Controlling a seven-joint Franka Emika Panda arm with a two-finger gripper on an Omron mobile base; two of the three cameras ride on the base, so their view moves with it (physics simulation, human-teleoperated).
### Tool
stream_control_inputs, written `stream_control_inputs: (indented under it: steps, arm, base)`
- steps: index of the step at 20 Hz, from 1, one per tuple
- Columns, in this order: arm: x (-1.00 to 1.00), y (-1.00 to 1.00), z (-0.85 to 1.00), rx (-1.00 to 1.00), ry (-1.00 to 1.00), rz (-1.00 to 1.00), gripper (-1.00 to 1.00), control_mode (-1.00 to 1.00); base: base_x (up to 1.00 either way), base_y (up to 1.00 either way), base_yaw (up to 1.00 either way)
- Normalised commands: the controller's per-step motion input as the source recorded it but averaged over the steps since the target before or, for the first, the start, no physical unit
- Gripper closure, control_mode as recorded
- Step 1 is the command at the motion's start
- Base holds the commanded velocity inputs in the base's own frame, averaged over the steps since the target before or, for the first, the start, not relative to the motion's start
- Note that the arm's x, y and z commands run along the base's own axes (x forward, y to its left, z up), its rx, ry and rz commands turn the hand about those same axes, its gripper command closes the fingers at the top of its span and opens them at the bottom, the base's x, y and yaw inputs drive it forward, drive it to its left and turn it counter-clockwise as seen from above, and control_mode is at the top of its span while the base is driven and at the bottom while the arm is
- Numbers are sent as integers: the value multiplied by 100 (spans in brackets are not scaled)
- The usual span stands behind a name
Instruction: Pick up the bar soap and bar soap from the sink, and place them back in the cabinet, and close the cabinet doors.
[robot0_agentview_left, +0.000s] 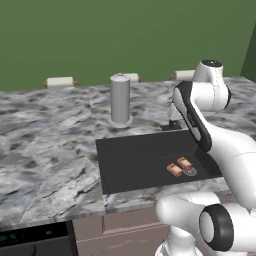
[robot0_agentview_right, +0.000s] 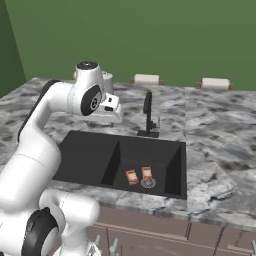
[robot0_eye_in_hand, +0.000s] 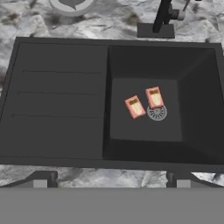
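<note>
We hover over the sink (robot0_eye_in_hand: 61, 100), soaps ungrasped.
Our gripper (robot0_eye_in_hand: 109, 181), fingers spread and empty, must descend onto the nearer bar soap (robot0_eye_in_hand: 134, 106).

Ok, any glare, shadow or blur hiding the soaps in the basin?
Hand view: sharp, even light, both bar soaps stand out beside the drain in the sink. Right base view: basin walls shaded, soaps clear. Left base view: soaps small, soft-edged; no glare.

A kitchen: a dark sink (robot0_eye_in_hand: 61, 100) with a black faucet (robot0_agentview_right: 148, 116) is set into a grey marbled stone surface (robot0_agentview_left: 45, 135), padded stool backs show behind its far edge against a green wall (robot0_agentview_left: 100, 35), and mauve-brown drawers (robot0_agentview_right: 200, 232) run below.
</note>
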Motion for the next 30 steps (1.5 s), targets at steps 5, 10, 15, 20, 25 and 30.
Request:
stream_control_inputs:
  steps: [5,10,15,20,25,30]
  arm:
    - [0,-30,-29,-1,0,0,-100,-100]
    - [0,-32,-28,0,0,0,-100,-100]
    - [5,-27,-20,0,0,0,-100,-100]
    - [15,-32,-19,0,0,0,-100,-100]
    - [16,-36,-20,0,0,0,-100,-100]
    - [22,-34,-20,0,0,0,-100,-100]
  base:
    - [0,0,0]
    - [0,0,0]
    - [0,0,0]
    - [0,0,0]
    - [0,0,0]
    - [0,0,0]
